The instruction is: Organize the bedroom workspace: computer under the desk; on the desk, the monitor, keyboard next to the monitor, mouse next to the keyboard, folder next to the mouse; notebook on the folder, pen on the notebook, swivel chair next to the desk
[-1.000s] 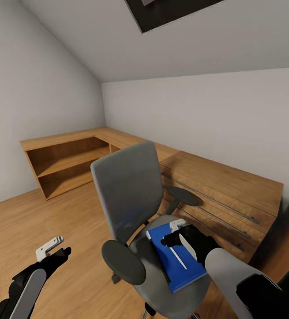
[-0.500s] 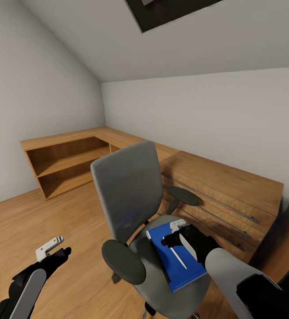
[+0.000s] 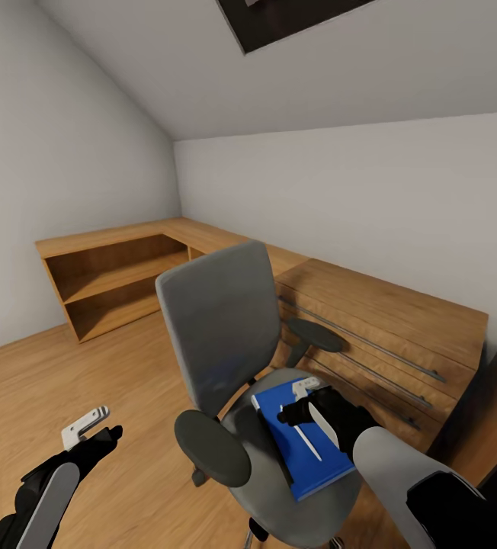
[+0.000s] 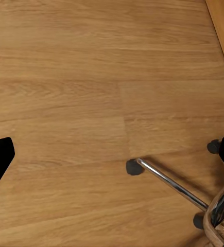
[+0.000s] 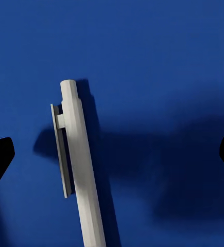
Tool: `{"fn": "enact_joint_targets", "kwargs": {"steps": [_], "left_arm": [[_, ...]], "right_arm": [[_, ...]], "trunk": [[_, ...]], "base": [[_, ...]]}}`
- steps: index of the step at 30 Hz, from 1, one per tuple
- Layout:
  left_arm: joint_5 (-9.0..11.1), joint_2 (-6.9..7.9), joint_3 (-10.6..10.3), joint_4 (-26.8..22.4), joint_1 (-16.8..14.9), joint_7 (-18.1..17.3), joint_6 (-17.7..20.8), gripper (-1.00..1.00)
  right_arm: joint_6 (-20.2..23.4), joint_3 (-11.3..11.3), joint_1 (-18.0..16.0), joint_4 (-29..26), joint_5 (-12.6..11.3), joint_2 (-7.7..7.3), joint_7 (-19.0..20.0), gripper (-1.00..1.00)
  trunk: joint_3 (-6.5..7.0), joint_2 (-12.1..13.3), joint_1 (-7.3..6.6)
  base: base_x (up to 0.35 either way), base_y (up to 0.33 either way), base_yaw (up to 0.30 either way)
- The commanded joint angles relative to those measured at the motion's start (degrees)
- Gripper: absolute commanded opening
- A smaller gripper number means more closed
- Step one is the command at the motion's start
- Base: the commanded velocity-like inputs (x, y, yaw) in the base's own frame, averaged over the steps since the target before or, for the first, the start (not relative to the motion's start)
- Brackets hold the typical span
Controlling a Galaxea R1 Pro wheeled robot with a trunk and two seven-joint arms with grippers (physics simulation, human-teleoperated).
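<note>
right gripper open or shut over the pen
Open: in the right wrist view the right gripper has fingertips far apart, the pen lying untouched between them on the folder.

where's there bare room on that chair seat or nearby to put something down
The swivel chair seat is crowded: the folder with the pen covers most of it, right gripper above. Bare: the wooden chest top behind and the low shelving top.

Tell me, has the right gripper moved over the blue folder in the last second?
No. The right gripper sits at the same spot above the pen and folder, judged against the swivel chair.
</note>
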Motion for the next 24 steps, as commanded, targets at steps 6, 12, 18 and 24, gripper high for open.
{"fn": "enact_joint_targets", "kwargs": {"steps": [6,12,18,24], "left_arm": [[0.60,0.00,-0.01,-0.08,-0.04,0.50,0.06,1.00],[0.60,-0.06,-0.01,-0.13,-0.04,0.50,0.11,1.00],[0.60,-0.05,-0.02,-0.14,-0.04,0.50,0.12,1.00],[0.60,-0.04,-0.01,-0.15,-0.04,0.50,0.12,1.00]], "right_arm": [[0.26,0.44,-0.05,-0.08,-0.58,-0.05,-0.13,1.00],[0.26,0.48,-0.05,-0.09,-0.58,-0.05,-0.13,1.00],[0.26,0.52,-0.05,-0.14,-0.58,-0.05,-0.13,1.00],[0.26,0.53,-0.04,-0.15,-0.58,-0.05,-0.13,-1.00]], "trunk": [[-0.42,-0.83,0.43],[-0.60,-1.23,0.65],[-0.60,-1.23,0.65],[-0.60,-1.23,0.65]], "base": [[0.000,0.000,0.000],[0.000,0.000,0.000],[0.000,0.000,0.000],[0.000,0.000,0.000]]}}
